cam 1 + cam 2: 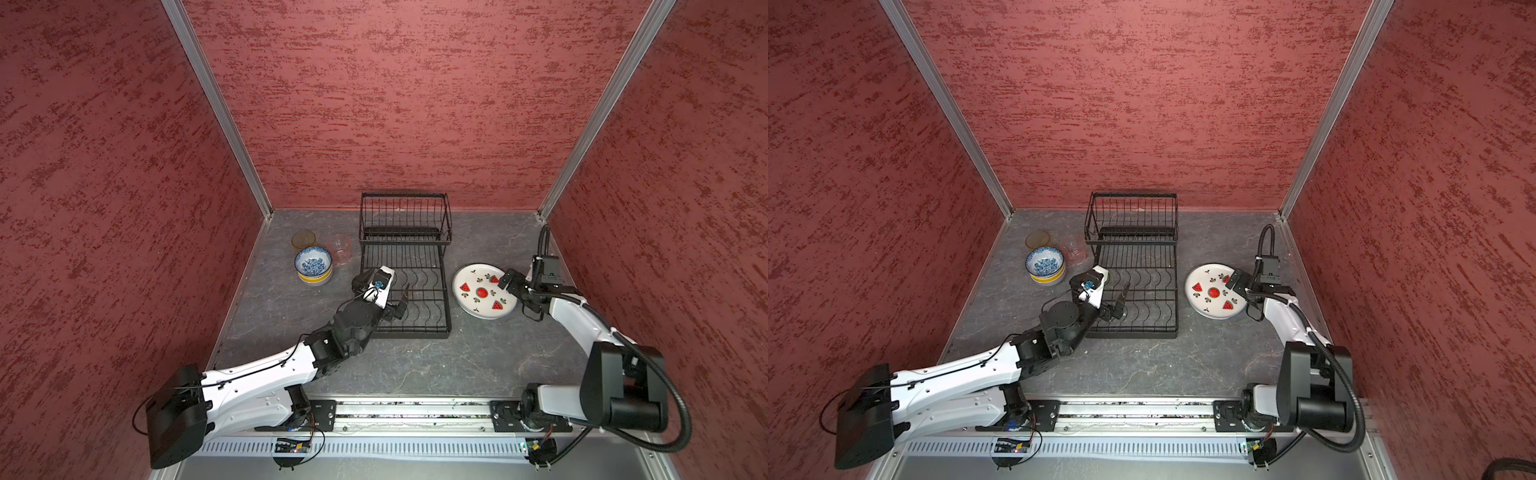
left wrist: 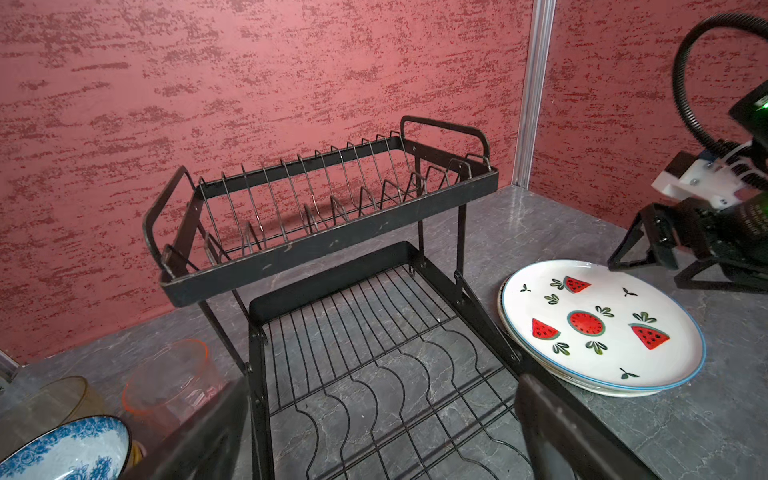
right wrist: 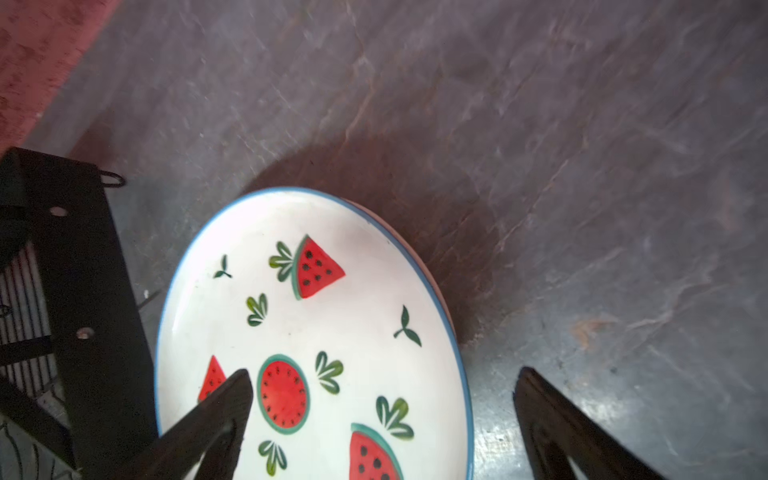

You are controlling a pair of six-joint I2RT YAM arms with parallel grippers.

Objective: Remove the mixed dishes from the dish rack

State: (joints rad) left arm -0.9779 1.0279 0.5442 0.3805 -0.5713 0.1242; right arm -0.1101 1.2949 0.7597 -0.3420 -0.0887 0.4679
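Right of the dish rack (image 1: 401, 231): watermelon plate (image 1: 484, 297) topping a stack, lower plates (image 2: 611, 392) mere rim slivers, count unclear. Left of it: three stacked bowls (image 1: 313, 262), two glasses (image 1: 340, 249), all on the table (image 1: 415, 361). Both pincers released: left gripper (image 2: 384, 380) over front tier, right gripper (image 3: 384, 372) astride plate rim.

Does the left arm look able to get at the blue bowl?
Probably yes: the blue bowl tops a stack beside the rack, close to the open left gripper, with bare table between them.
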